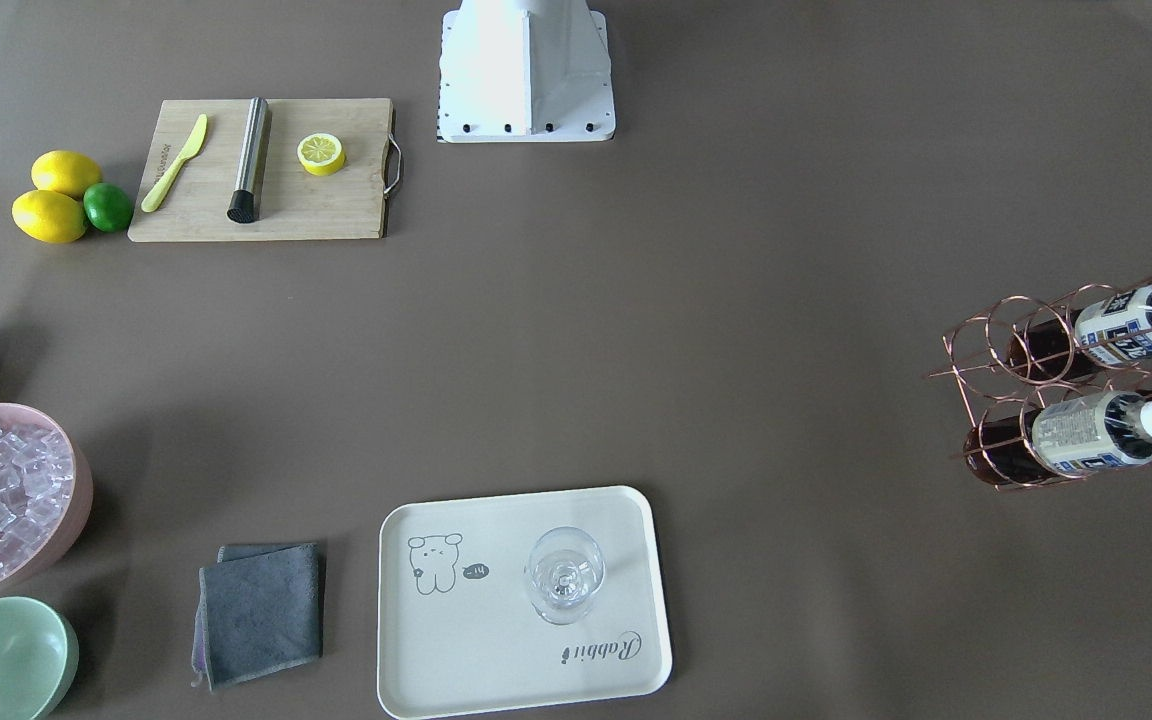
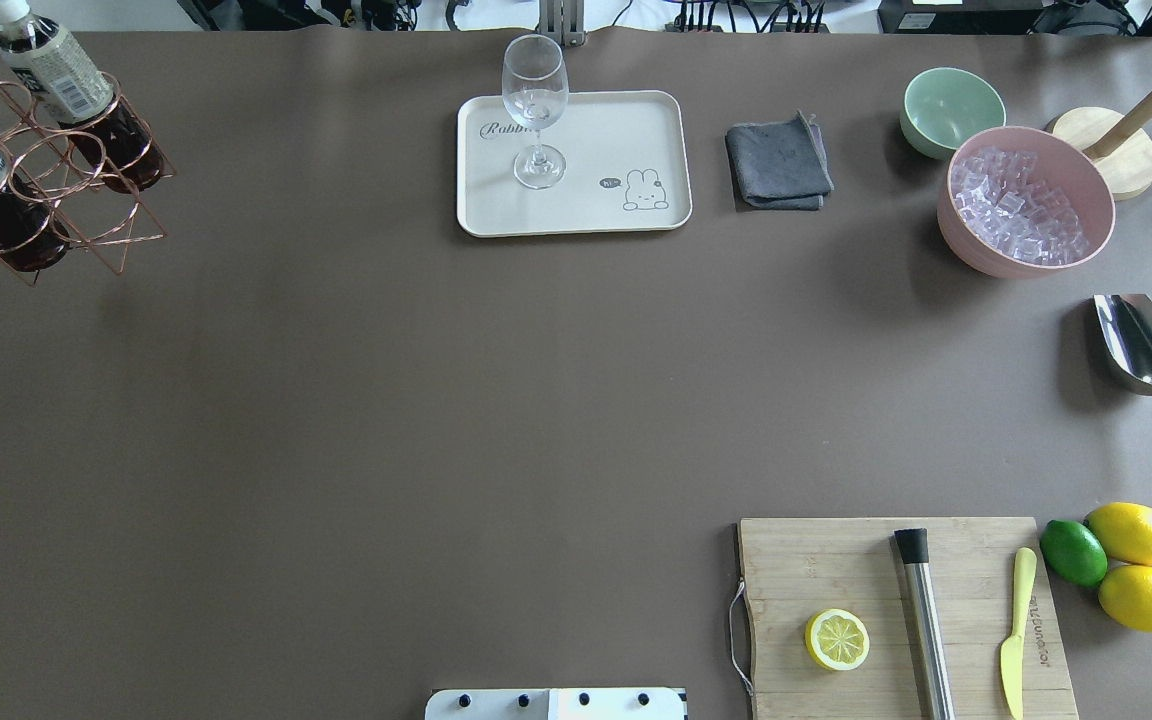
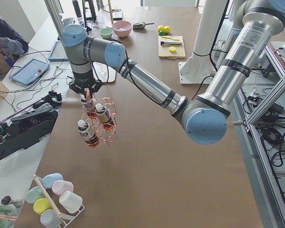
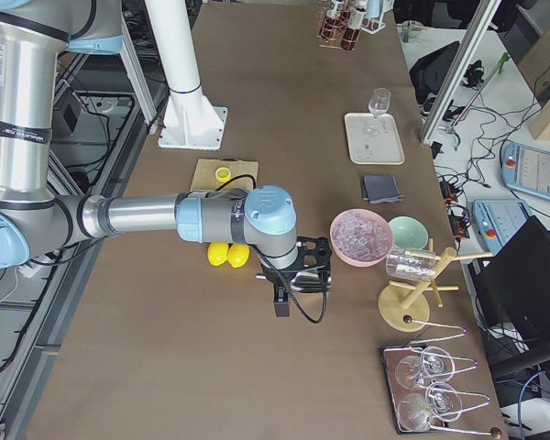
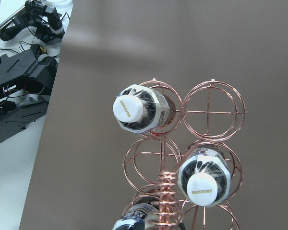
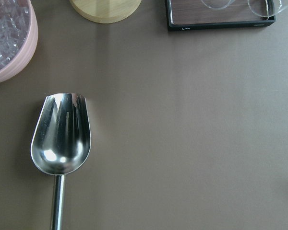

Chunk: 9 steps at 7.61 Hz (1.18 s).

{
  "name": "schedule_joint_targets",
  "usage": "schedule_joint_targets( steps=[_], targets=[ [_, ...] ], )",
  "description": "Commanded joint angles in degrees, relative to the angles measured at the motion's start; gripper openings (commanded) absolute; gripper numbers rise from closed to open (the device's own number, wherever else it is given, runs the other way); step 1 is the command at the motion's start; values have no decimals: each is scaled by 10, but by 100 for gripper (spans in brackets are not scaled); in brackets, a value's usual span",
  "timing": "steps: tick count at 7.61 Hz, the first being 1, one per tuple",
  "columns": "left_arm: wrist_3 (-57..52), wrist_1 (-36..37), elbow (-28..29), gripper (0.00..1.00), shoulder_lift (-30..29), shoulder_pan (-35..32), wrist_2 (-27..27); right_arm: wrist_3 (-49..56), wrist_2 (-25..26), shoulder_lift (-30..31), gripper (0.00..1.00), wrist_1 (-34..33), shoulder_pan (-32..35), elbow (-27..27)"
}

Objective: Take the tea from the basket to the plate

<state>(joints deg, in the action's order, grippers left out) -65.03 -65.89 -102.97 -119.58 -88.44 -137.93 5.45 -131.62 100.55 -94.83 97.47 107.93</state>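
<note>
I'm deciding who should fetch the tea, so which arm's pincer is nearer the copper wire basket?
Left. The left pincer hangs right over the basket and its bottles. The right pincer is at the table's other end, over the metal scoop.

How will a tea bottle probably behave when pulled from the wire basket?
The tea bottle looks full, so probably heavy for its size. Being round, it may roll if laid flat. The thin wire basket might shift too.

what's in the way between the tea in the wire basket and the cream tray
Nothing visible lies on the table between the basket holding the tea and the plate. On the plate itself a wine glass stands upright in the half nearer the basket; the half with the drawing is bare.
</note>
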Motion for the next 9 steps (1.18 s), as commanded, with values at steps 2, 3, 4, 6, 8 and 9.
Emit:
schedule_joint_targets(
  steps=[2, 3, 4, 6, 8, 9],
  targets=[
    [80, 1, -72, 0, -22, 91, 5, 0, 0, 0, 100, 0, 0, 0],
    [94, 0, -82, 0, -27, 119, 5, 0, -1, 0, 100, 0, 0, 0],
    [112, -1, -82, 0, -42, 144, 6, 0, -1, 0, 100, 0, 0, 0],
    [175, -3, -90, 0, -72, 200, 34, -1, -1, 0, 100, -1, -1, -2],
    [197, -12, -106, 0, -104, 261, 64, 0, -2, 1, 100, -1, -1, -1],
    [232, -14, -110, 0, -111, 289, 68, 0, -2, 1, 100, -1, -1, -2]
  ],
)
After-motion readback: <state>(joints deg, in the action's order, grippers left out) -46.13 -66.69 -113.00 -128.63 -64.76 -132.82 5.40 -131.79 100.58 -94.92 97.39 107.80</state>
